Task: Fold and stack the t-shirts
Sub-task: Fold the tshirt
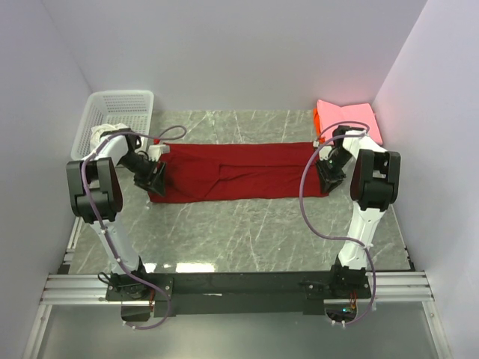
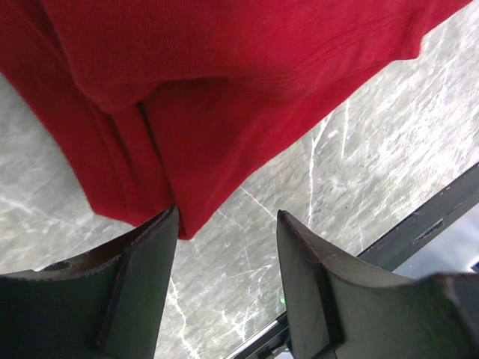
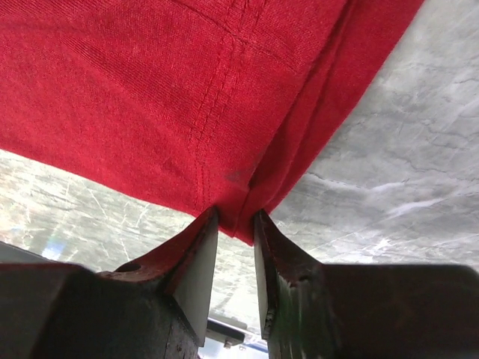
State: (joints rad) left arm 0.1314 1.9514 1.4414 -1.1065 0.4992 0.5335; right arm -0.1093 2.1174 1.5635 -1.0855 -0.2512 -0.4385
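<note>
Red cloth t-shirt lies as a long folded strip across the grey marble table.
Left gripper released, jaws apart, shirt corner touching one finger only. Right gripper closing on the shirt's right-end corner. Folded pink t-shirt at far right corner; white plastic lattice basket far left.

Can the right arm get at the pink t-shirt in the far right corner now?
Probably yes for reach: the pink t-shirt lies just behind the right gripper, nothing between. But its jaws are closing on a corner of the red t-shirt, so it must open them first.
</note>
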